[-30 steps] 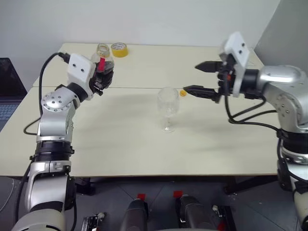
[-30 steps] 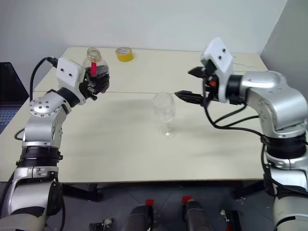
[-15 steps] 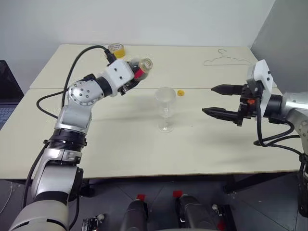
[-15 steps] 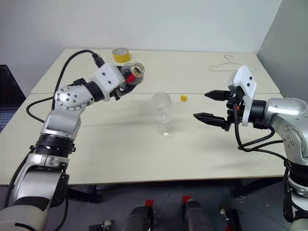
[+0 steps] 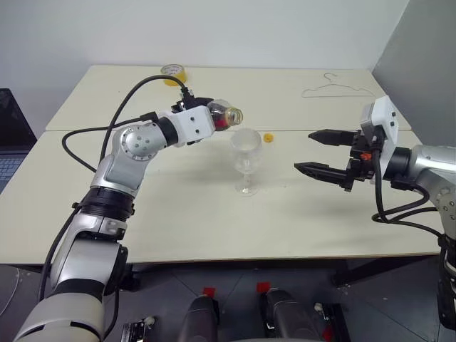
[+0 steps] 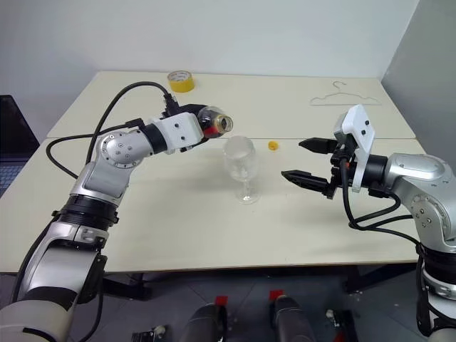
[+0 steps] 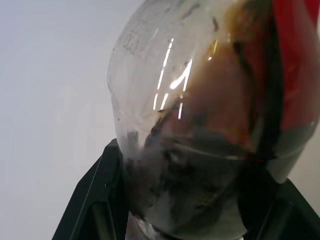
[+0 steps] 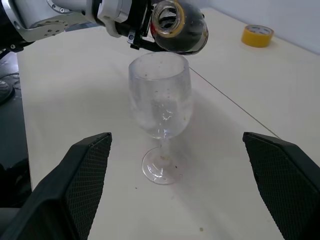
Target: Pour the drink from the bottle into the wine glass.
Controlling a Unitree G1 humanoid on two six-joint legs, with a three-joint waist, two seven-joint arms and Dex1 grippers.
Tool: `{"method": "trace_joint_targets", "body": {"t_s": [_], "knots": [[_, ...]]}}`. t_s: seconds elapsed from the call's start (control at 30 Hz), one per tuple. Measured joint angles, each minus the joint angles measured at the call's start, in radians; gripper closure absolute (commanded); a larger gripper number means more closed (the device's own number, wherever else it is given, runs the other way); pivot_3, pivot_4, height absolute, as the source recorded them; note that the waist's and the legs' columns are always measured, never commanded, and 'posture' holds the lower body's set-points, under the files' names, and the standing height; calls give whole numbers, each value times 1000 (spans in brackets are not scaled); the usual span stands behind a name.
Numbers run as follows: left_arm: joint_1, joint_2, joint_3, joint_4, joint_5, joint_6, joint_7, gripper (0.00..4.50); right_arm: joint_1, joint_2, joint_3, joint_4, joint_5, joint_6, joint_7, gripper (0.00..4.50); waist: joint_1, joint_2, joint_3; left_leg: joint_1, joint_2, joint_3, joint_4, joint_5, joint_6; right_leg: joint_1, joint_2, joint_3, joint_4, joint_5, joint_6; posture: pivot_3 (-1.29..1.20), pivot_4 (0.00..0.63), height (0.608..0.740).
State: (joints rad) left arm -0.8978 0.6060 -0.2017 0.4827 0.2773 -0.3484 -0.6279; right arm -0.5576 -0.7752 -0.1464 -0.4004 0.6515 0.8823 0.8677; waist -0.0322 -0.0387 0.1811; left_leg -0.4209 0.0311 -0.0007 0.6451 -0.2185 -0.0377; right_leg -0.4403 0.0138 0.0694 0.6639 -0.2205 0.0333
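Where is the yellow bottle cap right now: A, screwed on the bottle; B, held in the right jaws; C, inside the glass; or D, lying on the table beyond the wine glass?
D: the small yellow cap lies on the table beyond the wine glass, and the tilted bottle shows an open mouth.

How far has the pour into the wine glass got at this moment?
Done: the yellow cap lies on the table and the bottle is open. In hand: the left gripper holds it tipped on its side, mouth beside the rim of the wine glass. Left: no drink in the bowl; the pour itself. The right gripper hangs open, apart.
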Motion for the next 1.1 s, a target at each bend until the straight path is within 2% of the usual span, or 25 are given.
{"method": "trace_joint_targets", "body": {"t_s": [1.1], "knots": [[-66, 32, -49, 99, 232, -198, 169, 1919, 16, 7, 11, -7, 8, -20, -24, 0, 1, 0, 0, 0, 0, 0, 1, 0, 0, 0, 0, 0, 1, 0, 0, 0, 150, 740]]}}
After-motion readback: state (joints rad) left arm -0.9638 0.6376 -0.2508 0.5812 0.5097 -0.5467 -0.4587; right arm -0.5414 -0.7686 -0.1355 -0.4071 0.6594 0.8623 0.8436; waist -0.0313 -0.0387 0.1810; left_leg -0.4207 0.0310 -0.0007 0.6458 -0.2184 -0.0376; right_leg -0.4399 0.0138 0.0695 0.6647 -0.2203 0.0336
